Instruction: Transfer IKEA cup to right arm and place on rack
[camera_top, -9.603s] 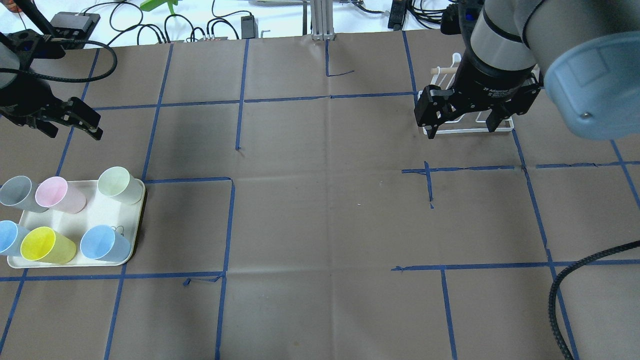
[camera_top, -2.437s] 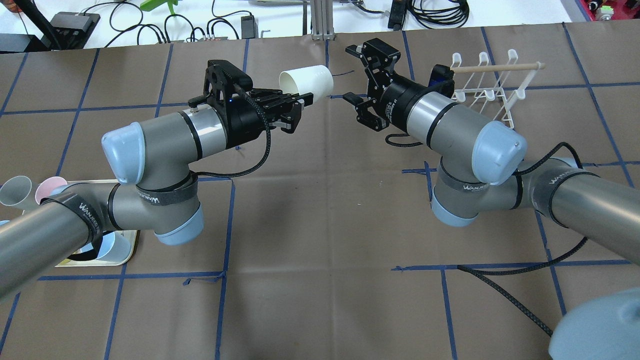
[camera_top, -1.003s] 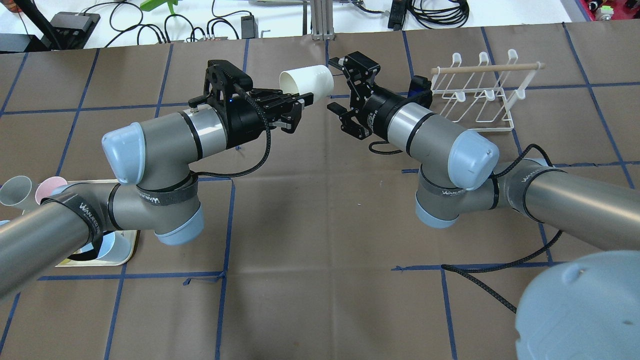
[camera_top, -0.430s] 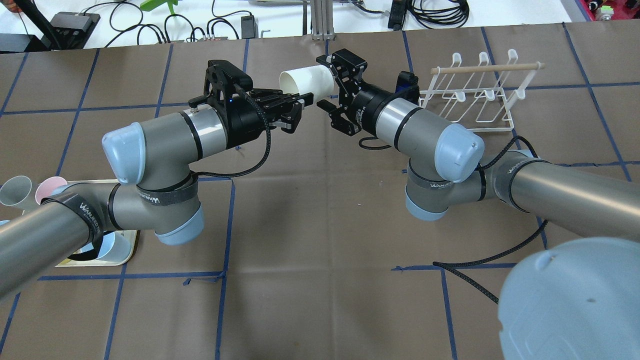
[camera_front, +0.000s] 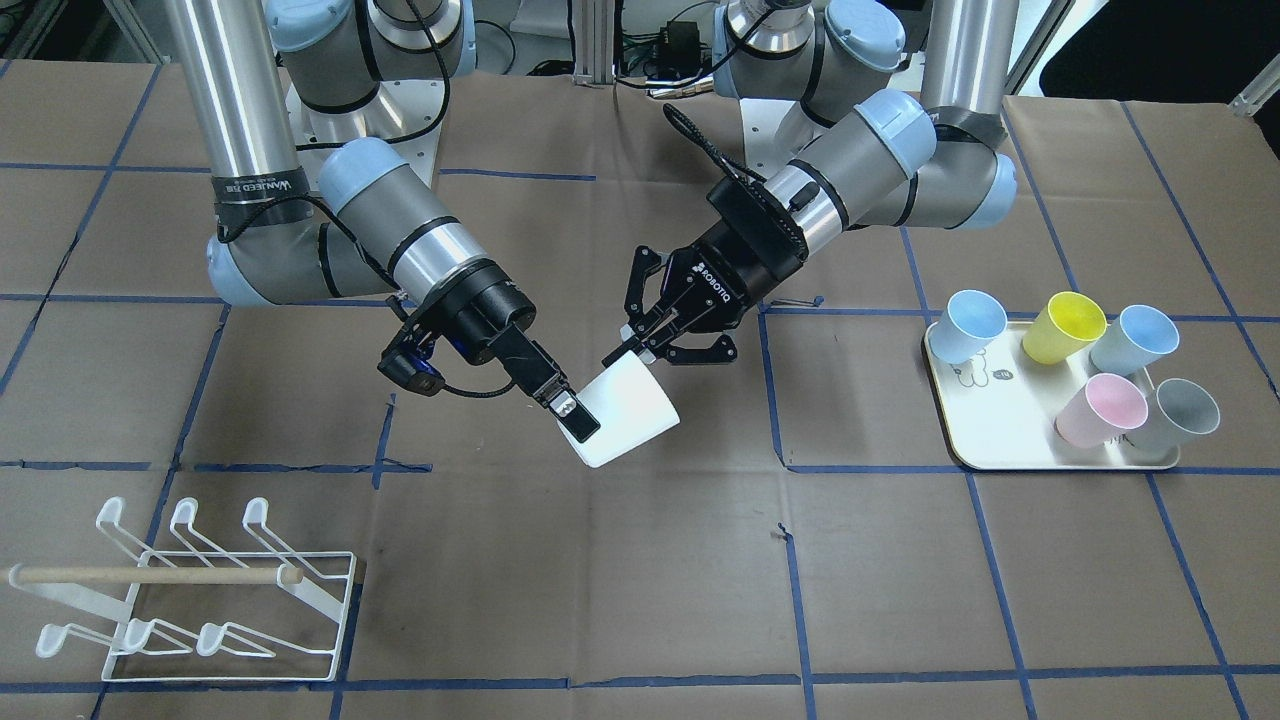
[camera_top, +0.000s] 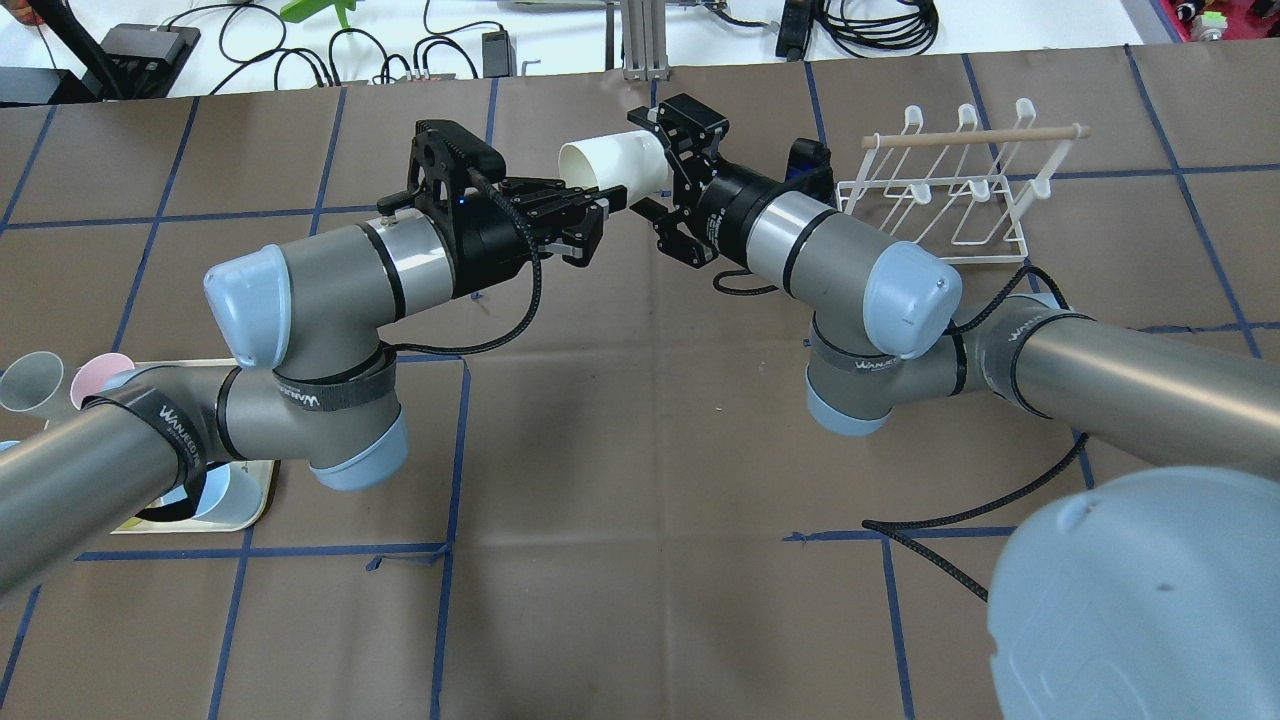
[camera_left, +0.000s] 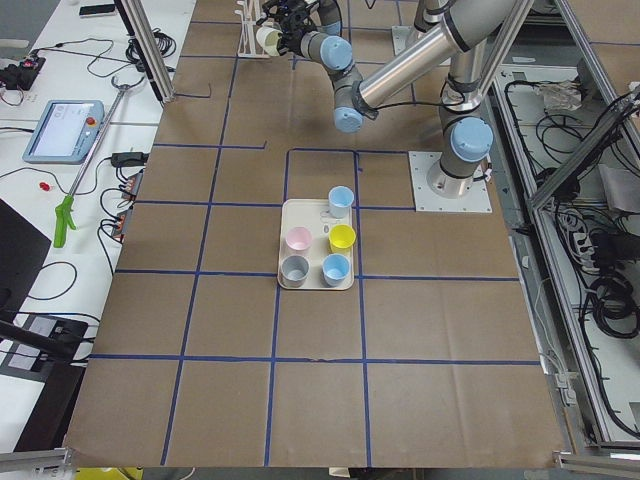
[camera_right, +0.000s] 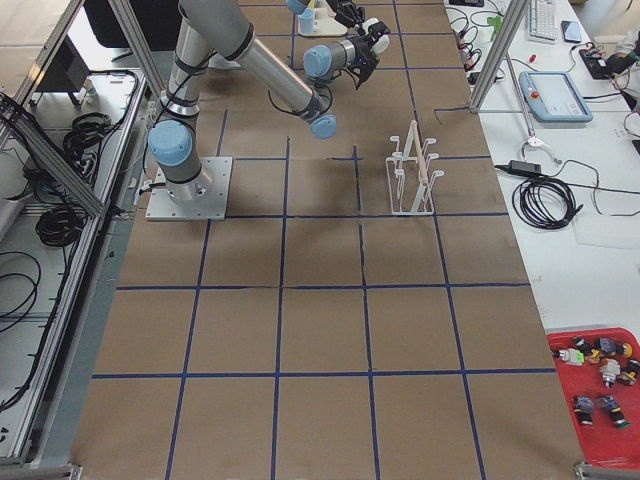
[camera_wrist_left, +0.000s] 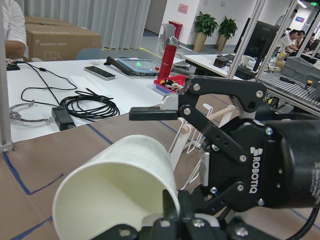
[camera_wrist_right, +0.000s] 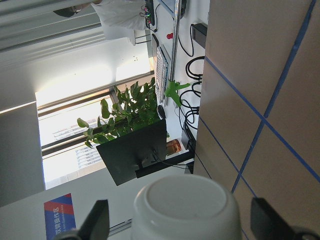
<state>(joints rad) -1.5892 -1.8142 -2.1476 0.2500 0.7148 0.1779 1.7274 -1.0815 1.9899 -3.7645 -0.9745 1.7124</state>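
Note:
A white cup (camera_top: 612, 163) hangs sideways in the air over the far middle of the table. My left gripper (camera_top: 600, 203) is shut on its rim wall, mouth towards the left arm. My right gripper (camera_top: 648, 165) is open, with one finger above the cup's base end and one below it. In the right wrist view the cup's base (camera_wrist_right: 185, 207) sits between the two fingers (camera_wrist_right: 98, 220), with gaps on both sides. The front view shows the cup (camera_front: 630, 405), the left gripper (camera_front: 632, 350) and the right gripper (camera_front: 592, 422). The white wire rack (camera_top: 950, 190) stands behind the right arm.
A cream tray (camera_front: 990, 425) holds several pastel cups at the robot's left side, also seen in the left side view (camera_left: 312, 283). The left forearm covers most of the tray (camera_top: 255, 500) in the overhead view. A black cable (camera_top: 960, 520) lies under the right arm.
The right gripper has moved left, from the rack side up to the cup, and now straddles its base end. The left gripper has picked the cup off the tray and carried it to the far middle.

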